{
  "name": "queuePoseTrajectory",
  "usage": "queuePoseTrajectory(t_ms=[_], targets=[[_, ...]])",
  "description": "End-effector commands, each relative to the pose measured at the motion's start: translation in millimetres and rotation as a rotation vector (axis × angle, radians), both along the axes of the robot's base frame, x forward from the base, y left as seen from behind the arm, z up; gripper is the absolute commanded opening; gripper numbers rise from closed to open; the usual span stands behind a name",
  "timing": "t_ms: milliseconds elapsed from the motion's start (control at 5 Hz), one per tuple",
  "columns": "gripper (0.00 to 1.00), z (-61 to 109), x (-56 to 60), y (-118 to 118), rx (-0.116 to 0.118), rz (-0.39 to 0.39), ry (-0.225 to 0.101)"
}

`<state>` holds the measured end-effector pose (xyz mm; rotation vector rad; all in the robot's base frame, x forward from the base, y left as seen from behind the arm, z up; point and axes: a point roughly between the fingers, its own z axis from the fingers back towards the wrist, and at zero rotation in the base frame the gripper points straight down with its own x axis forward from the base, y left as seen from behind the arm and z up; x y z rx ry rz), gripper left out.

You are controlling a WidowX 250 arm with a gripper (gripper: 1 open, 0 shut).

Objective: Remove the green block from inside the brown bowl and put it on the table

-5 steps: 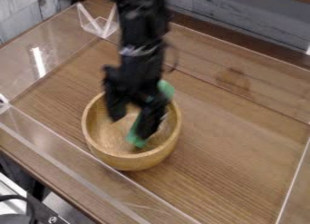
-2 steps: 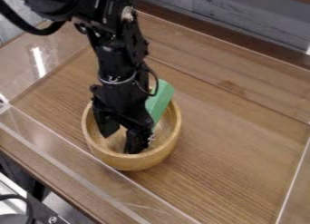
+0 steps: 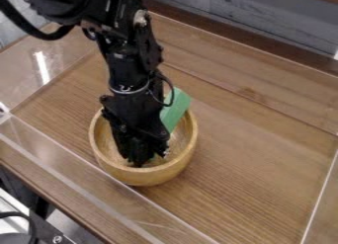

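Observation:
The brown bowl point(image 3: 101, 149) stands on the table point(image 3: 258, 154), left of centre. The green block point(image 3: 176, 109) leans tilted inside it, its upper end resting over the right rim. Its lower end runs down behind my gripper and is hidden. My gripper point(image 3: 142, 155) reaches straight down into the bowl. The dark fingers point(image 3: 136, 147) are drawn together around that lower end, close to the bowl's floor.
Clear acrylic walls point(image 3: 73, 184) edge the tabletop along the front and left. A clear angled piece point(image 3: 109, 27) at the back left is hidden behind the arm. The black arm point(image 3: 126, 50) rises from the bowl toward the upper left. Bare wood lies to the right of the bowl.
The fingers stood apart a moment ago and have now closed together low in the bowl. Over the past second the arm shifted left. The block's upper end stayed on the rim.

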<state>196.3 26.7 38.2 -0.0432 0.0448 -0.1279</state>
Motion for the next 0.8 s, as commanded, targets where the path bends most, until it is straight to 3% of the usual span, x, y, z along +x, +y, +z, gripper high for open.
queuePoseTrajectory(t_ms=[0, 600], targets=[[0.0, 6.6, 0.7, -3.8, -0.01, 0.006, 0.001], [0.0, 15.7, -8.4, -14.2, -0.051, 0.035, 0.061]])
